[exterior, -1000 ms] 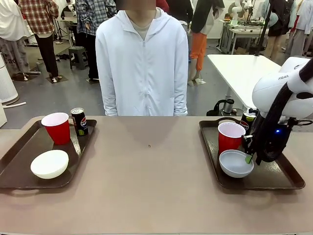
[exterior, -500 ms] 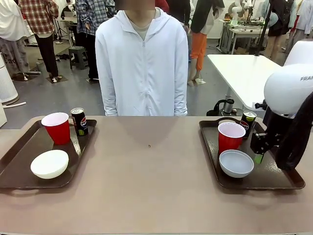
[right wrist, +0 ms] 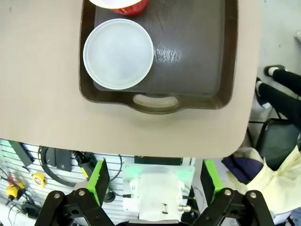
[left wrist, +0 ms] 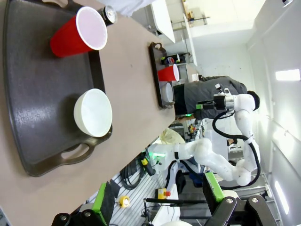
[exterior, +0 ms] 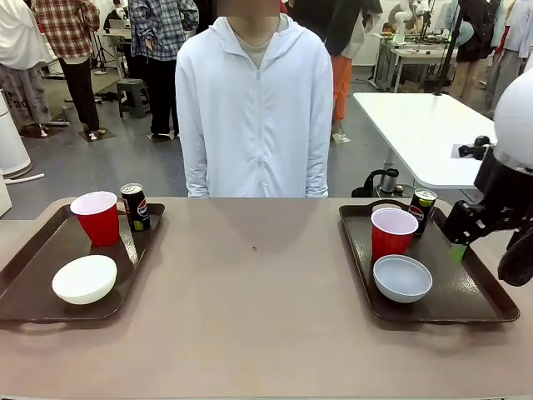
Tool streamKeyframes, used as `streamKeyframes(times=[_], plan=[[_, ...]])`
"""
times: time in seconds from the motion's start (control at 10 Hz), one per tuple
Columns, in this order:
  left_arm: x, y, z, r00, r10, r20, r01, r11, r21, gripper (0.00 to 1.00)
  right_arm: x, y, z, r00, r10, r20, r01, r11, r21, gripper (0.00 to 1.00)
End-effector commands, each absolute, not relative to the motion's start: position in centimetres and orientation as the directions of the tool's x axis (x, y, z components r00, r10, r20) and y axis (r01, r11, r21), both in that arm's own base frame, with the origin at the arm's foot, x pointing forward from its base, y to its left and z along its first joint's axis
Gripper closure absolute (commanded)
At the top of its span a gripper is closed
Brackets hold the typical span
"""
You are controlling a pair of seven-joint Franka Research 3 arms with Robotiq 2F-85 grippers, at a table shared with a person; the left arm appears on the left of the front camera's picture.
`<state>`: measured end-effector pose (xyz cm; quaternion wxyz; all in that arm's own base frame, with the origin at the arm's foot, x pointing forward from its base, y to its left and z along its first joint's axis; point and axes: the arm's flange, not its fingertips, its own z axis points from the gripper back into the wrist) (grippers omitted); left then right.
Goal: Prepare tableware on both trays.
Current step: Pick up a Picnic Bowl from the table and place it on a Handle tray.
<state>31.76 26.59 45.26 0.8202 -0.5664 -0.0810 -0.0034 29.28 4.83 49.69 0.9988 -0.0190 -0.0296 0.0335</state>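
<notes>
On the smooth tan desk (exterior: pixel 250 308), a dark brown plastic tray (exterior: pixel 33 287) with a raised rim and cut-out handles lies at the left edge, and a matching second tray (exterior: pixel 475 300) lies at the right edge. The left tray carries a tapered red cup (exterior: pixel 97 217) with a white inside at its far end, a slim dark can (exterior: pixel 135 207) just beside it at the far corner, and a round, matte whitish bowl (exterior: pixel 84 278) near its front rim. The right tray holds another red cup (exterior: pixel 392 232), a second dark can (exterior: pixel 421 209) behind it, and a shallow whitish bowl (exterior: pixel 402 277) touching or nearly touching that cup's base. The right claw (exterior: pixel 458 247), black with green pads, hangs above the right tray's outer rim; its wrist view shows the fingers (right wrist: pixel 98 181) spread wide, holding nothing. The left claw (left wrist: pixel 155 200) is likewise spread apart and empty, looking over the left tray from beyond its handle. A person (exterior: pixel 254 108) in a pale zipped hooded jacket stands at the far edge.
</notes>
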Motion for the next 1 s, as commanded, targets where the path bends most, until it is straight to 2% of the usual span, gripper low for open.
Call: streamKeyframes(times=[0.0,0.9], plan=[[31.51,26.58,45.38,0.985,0.090,0.147,0.106,0.353,-0.930,0.00,30.09,4.94,48.92,0.996,0.077,0.050,-0.075,0.996,-0.041,0.00],[31.51,26.58,45.38,0.985,0.090,0.147,0.106,0.353,-0.930,0.00,30.09,4.94,48.92,0.996,0.077,0.050,-0.075,0.996,-0.041,0.00]])
